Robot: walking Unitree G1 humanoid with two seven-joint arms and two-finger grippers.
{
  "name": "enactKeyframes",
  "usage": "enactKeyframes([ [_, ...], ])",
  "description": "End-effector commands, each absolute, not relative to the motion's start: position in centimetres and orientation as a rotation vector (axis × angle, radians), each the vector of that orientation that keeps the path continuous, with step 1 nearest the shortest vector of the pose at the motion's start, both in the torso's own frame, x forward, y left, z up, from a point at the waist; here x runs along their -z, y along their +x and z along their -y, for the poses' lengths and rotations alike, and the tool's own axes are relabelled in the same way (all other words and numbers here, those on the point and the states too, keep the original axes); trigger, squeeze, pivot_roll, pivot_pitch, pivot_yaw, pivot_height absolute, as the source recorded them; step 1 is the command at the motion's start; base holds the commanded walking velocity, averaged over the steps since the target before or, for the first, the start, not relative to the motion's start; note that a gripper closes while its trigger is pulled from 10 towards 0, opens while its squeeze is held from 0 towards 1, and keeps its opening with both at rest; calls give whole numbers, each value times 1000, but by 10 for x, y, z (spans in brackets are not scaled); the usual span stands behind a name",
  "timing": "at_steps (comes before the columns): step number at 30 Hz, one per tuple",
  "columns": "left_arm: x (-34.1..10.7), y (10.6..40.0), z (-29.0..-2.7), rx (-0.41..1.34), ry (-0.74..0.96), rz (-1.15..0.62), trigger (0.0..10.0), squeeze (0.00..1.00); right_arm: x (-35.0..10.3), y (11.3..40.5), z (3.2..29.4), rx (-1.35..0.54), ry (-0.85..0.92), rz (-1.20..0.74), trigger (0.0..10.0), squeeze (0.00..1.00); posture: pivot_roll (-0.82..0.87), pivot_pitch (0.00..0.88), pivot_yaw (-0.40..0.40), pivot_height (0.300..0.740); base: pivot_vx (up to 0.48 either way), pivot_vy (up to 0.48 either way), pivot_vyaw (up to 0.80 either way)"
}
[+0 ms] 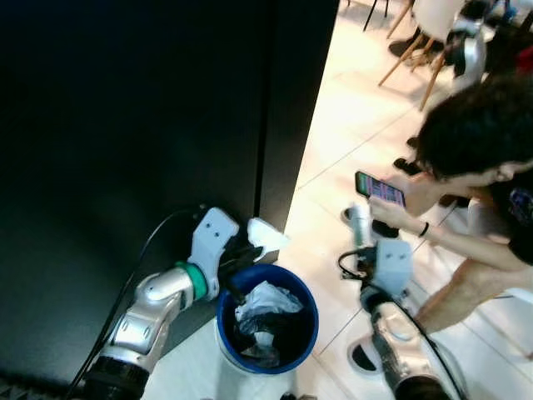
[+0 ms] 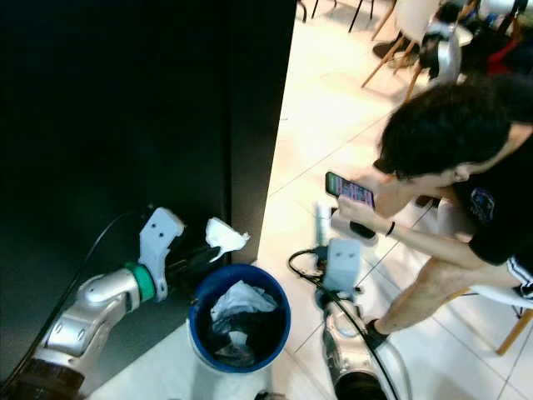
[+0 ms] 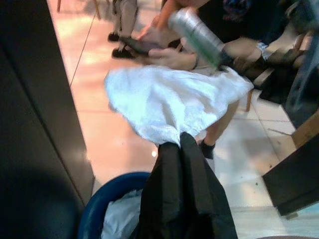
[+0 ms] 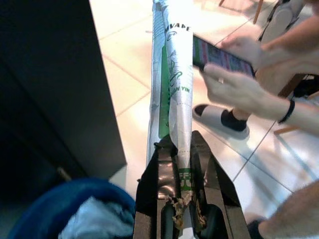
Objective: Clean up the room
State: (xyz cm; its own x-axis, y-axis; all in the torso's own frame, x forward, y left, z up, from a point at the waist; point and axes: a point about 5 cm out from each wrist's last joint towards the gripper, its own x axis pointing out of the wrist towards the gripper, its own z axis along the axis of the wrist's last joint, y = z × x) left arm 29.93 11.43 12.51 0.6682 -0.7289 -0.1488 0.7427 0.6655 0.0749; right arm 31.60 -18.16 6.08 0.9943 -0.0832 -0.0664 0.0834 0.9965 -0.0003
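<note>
**Print on the flattened wrapper**

The only readable text stood on the long silver and green wrapper (image 4: 172,94) that the right gripper (image 4: 182,199) held pinched between its fingers. Near the far end of the wrapper, dark letters read "VAPE" or something close to it; the first letters were cut by a fold. Lower down, green letters ran along the strip and seemed to say "WIN" or "VIN", and close to the fingers a green patch carried white letters like "FF". None of these words was complete.

The phone (image 4: 222,57) in the person's hands showed a bright screen with coloured rows, but nothing on it could be read.
</note>
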Motion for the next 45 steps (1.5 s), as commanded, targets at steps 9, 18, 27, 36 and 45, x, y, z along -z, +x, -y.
enactKeyframes([
  [9, -110, 282, -113, 942, 41, -214, 10000, 0, -28, 304, 154, -98, -56, -252, 10000, 0, 119, 108, 25, 740, 0, 0, 0],
  [18, -110, 280, -112, 937, 41, -209, 10000, 0, -13, 299, 133, -202, -12, -356, 10000, 1000, 135, 115, 18, 740, 0, 0, 0],
  [27, -109, 280, -110, 923, 43, -215, 10000, 0, -22, 304, 130, -218, 64, -297, 10000, 0, 126, 134, 19, 740, 0, 0, 0],
  [36, -88, 291, -97, 979, -45, -357, 10000, 0, -40, 306, 158, -76, 113, -135, 10000, 0, 75, 183, 11, 740, 0, 0, 0],
  [45, -55, 299, -78, 1070, 149, -504, 10000, 0, -88, 296, 187, 80, 160, 166, 10000, 0, -50, 280, 37, 740, 0, 0, 0],
])
